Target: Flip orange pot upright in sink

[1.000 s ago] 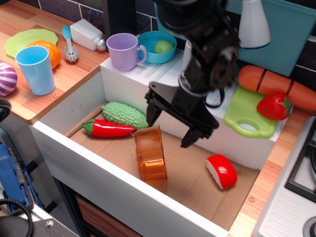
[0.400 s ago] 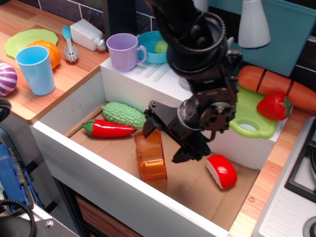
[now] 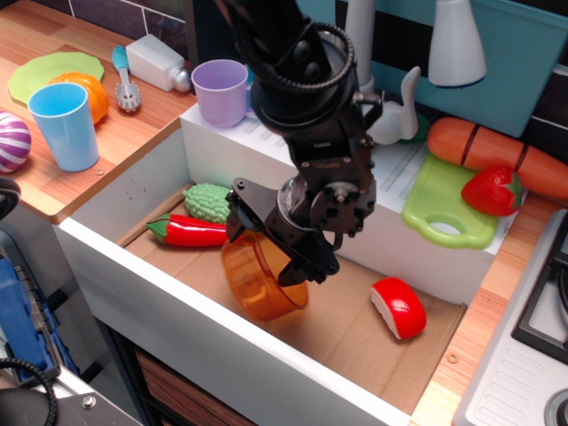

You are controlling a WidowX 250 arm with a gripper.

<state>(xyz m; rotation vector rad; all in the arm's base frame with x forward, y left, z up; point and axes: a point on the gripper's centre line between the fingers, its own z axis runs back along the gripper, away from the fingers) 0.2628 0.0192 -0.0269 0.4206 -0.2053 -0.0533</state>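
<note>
Orange pot (image 3: 263, 286) is in the sink (image 3: 124, 191), left of centre on the brown floor, close to the front wall. It's tilted: the open mouth faces up and toward the right, the closed base sits low on the left-front side, so its axis leans rather than standing vertical (not fully upright, not flat on its side either). The lower edge looks to be touching the floor; hard to confirm.

Gripper (image 3: 266, 244) comes down from above, its black fingers straddling the pot's upper rim: one finger at the rim's left side near the red pepper, the other reaching into or over the mouth on the right. It appears clamped on the rim, fingers narrow with the pot wall between them.

Around it in the sink: red pepper (image 3: 188, 231) lies flat just left of the pot, stem pointing left; bumpy green gourd (image 3: 207, 201) is behind the pepper, partly hidden by the arm; a red and white piece (image 3: 399, 307) sits well to the right on the floor. Pepper is the closest neighbour, just beside the pot's left wall.

On the counter: purple cup (image 3: 219, 91) at the sink's back-left corner, blue cup (image 3: 64, 125) and orange fruit (image 3: 87, 91) further left, green cutting board (image 3: 442, 202) with a strawberry (image 3: 493, 190) on the right.
</note>
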